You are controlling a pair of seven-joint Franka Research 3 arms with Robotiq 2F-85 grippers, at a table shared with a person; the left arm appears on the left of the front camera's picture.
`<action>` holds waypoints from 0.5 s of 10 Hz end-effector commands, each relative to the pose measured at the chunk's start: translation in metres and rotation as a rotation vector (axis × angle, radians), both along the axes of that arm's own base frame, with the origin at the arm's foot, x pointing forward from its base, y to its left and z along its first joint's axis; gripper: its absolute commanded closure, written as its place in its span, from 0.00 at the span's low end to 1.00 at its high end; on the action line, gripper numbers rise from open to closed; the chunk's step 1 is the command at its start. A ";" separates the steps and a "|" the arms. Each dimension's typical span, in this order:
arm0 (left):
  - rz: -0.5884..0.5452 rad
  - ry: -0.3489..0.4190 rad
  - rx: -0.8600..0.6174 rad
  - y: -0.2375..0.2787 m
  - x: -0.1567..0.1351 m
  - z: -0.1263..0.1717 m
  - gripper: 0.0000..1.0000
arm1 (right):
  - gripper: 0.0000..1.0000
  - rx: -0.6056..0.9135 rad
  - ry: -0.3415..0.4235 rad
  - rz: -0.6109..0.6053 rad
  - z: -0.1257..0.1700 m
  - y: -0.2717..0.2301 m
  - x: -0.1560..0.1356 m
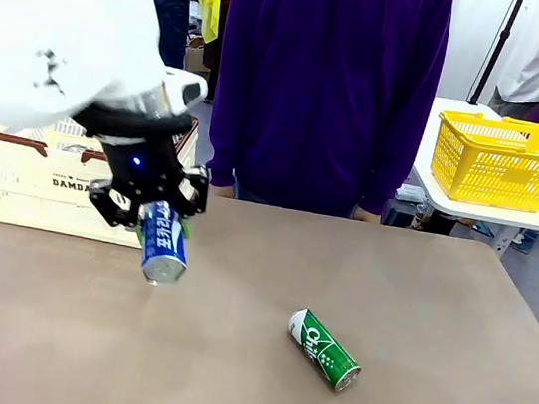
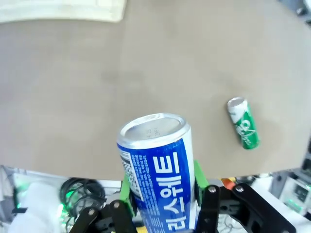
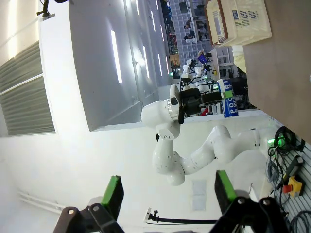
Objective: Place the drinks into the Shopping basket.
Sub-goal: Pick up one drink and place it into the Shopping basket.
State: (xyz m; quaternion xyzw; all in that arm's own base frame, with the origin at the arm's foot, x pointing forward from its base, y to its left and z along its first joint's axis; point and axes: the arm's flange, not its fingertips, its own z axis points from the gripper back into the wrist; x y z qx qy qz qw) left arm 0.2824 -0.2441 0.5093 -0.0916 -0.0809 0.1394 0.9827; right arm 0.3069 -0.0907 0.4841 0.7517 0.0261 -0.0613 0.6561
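The blue can (image 1: 164,240) is a slim metal cylinder with a glossy blue wall, white lettering and a silver top. It hangs above the table (image 1: 225,377), tilted, one silver end pointing down and toward the front camera. The left gripper (image 1: 152,216), black with green pads, pinches it across the body, one pad on each side, the jaws closed only as far as the can's width allows. In the left wrist view the can (image 2: 158,165) rises between the green pads (image 2: 125,187), its round silver end and rim facing partly toward the camera.

The green can (image 1: 325,350), of the same slim shape with white lettering and a silver end, lies on its side on the matte grey-brown tabletop, right of centre, well apart from the blue one and touched by nothing.

The Shopping basket (image 1: 41,185), cream-white slotted plastic with a dark brown rim and "DAMDA" on its side, stands at the table's far left, behind the left gripper. Neither can is in it.

The right gripper (image 3: 165,191) has its jaws spread wide, green pads (image 3: 112,196) far apart with nothing between them.

A person in a purple zip top (image 1: 325,89) stands at the far edge. A yellow mesh basket (image 1: 506,160) sits on a white side table to the right.
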 end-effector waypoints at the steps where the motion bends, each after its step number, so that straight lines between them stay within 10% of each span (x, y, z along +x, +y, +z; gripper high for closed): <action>1: -0.045 -0.011 0.000 -0.013 -0.003 -0.007 1.00 | 0.00 -0.008 0.011 0.015 0.004 -0.002 -0.002; 5: -0.043 0.059 0.003 0.012 0.031 0.016 1.00 | 0.00 -0.008 0.011 0.015 0.004 -0.002 -0.002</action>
